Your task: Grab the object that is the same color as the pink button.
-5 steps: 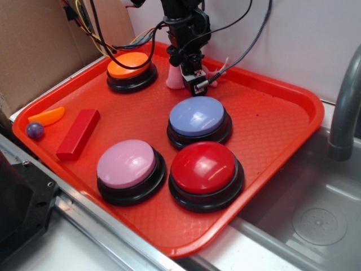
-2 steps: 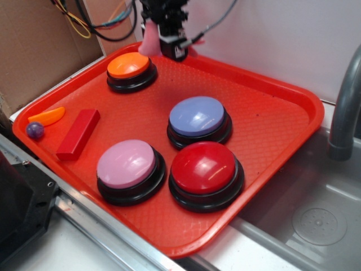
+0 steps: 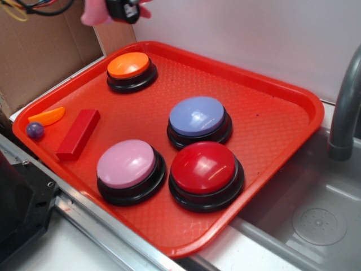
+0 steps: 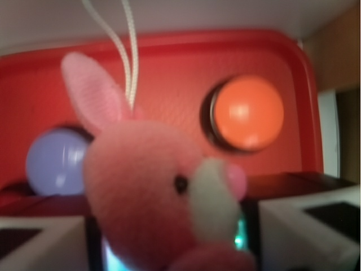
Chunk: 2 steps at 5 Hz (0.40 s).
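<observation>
Pink fuzzy plush rabbit [image 4: 152, 192] pinched in the black gripper [image 3: 121, 8], high above the red plastic tray [image 3: 271, 113].
Only the wrist view shows its face and ear; the exterior view alone shows the glossy pink domed button [image 3: 127, 164].

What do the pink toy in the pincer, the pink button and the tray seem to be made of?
The pink toy looks like fuzzy plush fabric: matte nap, soft ear, and a thin white cord loop. The pink button appears to be hard glossy plastic, its pale dome showing highlights above a black base. The tray seems to be moulded red plastic with a fine textured grid. The pincer is closed on the toy.
</observation>
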Tool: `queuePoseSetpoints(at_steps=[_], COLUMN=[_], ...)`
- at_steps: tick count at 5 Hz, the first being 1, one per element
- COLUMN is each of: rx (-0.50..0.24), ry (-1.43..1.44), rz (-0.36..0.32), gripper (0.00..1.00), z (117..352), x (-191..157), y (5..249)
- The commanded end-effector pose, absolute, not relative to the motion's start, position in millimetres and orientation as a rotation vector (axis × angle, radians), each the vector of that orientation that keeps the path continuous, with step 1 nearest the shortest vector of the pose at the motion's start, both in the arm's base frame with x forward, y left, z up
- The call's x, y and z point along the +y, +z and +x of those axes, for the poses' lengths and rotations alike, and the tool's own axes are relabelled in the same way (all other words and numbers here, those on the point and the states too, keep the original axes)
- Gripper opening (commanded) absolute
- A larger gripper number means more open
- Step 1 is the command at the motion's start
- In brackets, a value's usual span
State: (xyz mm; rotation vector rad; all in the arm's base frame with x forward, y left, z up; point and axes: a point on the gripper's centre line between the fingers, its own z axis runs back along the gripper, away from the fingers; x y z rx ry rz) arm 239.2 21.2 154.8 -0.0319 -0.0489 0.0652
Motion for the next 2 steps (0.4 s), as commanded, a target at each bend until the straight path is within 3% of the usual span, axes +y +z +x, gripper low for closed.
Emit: queuePoseSetpoints(at_steps=[1, 2], rx=[-0.107, -0.147], ry=[0.086, 0.119], rz=[-0.076, -0.019], gripper=[0.00, 0.00], z=[213.3, 213.5], x=[14.5, 15.9], y=[169.4, 172.5])
